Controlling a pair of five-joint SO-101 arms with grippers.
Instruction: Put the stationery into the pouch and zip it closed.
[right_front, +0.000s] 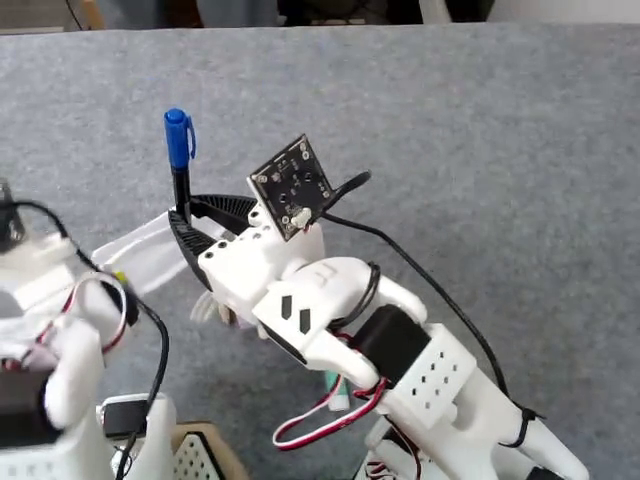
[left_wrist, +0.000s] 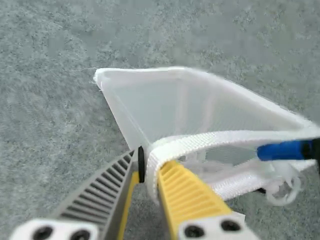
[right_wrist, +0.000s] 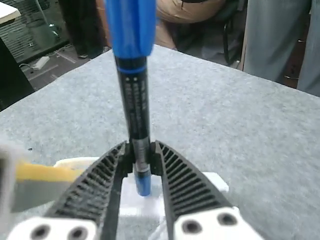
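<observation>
Grey felt-like surface (right_front: 480, 120), bare toward the upper right of the high view. The white mesh pouch (left_wrist: 165, 105) lies at the left of that view, and the left end effector (left_wrist: 149, 162) is clamped on its webbing rim, propping the mouth open. The right end effector (right_wrist: 141, 150) is closed on a blue-capped pen (right_front: 179, 150), held upright, cap uppermost, with its lower end apparently at the pouch mouth. Judged step: inserting the pen; zip not yet drawn. The next move calls for lowering the pen into the opening, probably tilted along the pouch, before release.
</observation>
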